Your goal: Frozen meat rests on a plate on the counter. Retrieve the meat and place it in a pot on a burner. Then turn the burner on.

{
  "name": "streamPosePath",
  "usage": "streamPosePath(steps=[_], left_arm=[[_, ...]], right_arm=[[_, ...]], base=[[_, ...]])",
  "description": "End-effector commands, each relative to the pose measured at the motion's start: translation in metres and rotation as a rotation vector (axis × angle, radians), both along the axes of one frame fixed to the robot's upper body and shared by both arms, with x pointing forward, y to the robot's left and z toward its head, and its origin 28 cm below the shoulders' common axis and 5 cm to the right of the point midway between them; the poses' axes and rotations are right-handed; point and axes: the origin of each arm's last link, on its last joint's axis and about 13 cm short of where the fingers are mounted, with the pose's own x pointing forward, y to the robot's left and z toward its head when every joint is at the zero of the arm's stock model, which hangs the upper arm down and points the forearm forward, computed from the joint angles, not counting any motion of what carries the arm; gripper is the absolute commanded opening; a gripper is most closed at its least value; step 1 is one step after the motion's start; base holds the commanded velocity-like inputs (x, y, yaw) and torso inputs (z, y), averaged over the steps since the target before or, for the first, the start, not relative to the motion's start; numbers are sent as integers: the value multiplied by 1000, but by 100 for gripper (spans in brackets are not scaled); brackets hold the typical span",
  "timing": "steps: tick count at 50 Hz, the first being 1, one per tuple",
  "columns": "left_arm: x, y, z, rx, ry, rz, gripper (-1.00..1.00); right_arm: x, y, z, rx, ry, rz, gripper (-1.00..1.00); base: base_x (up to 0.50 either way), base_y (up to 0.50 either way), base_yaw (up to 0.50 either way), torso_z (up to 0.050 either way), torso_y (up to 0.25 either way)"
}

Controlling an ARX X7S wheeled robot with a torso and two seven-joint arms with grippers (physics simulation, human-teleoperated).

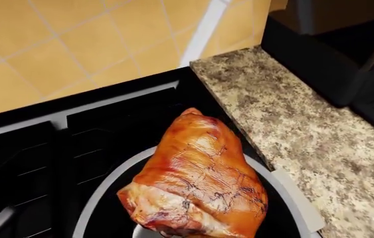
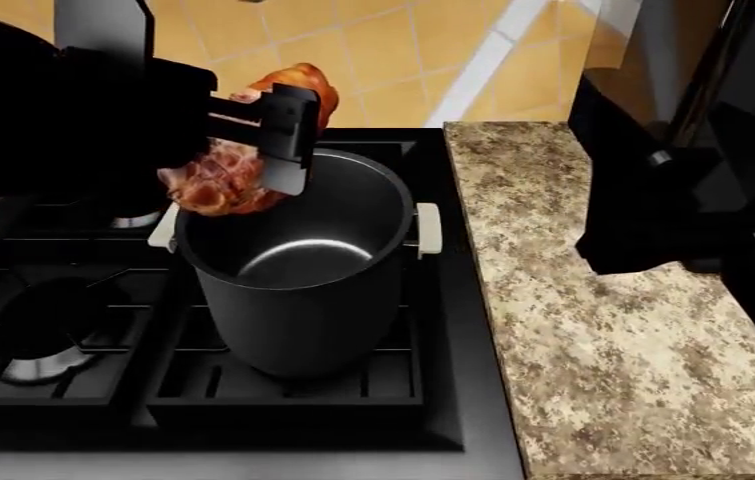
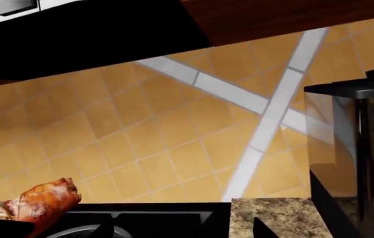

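Left claw (image 2: 274,125) pinched the frozen meat (image 2: 237,160) above the pot's (image 2: 304,285) rear rim, over the opening, positioned presumably for dropping it inside. Pot sat on a burner, beside the bench (image 2: 591,330). Right claw's state: cannot tell.

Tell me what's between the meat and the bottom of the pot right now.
Nothing. In the head view the meat, gripped by the left gripper, hangs over the rim of the pot, whose inside looks empty.
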Motion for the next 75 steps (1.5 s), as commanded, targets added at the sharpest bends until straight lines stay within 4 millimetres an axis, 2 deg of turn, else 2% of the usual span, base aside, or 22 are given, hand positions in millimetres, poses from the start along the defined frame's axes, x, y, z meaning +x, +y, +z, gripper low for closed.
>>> streamPosePath(steps=[1,33,75], left_arm=[[15,-6,-2,-6,1,8,-100],[40,-6,-28,-6,57,14,-100],[42,-7,-52,21,111,12,-100]], right_arm=[[2,-5,-3,10,8,-9,100],[9,-3,-11,9,30,-17,100],[7,-5,-10,12,21,-22,100]], base=[[0,0,0,0,0],[0,0,0,0,1],[0,0,0,0,1]])
